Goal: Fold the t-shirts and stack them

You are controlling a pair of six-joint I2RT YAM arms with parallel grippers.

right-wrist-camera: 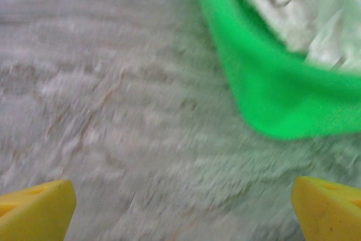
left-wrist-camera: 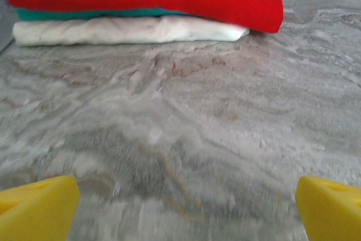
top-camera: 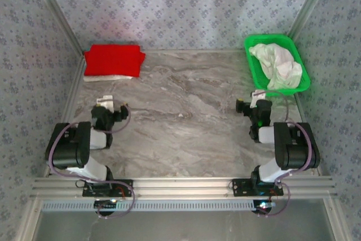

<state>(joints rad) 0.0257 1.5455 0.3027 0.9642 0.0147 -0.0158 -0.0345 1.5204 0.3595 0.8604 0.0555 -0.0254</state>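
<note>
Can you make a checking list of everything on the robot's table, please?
Surface: grey marbled table, nothing lying in the middle.
Job's things: stack at far left, red t-shirt on teal t-shirt on folded white t-shirt; crumpled white t-shirt in the basket.
Clutter: green basket, far right corner.
Grippers: left pincer open, holding nothing; right pincer open, near the basket.
Cables: purple cables looped along both arms.
Surroundings: patterned walls; metal rail at near edge.

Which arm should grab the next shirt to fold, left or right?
Right. The crumpled white t-shirt lies in the green basket just beyond the right arm, its jaws open; the left arm faces the folded stack.
</note>
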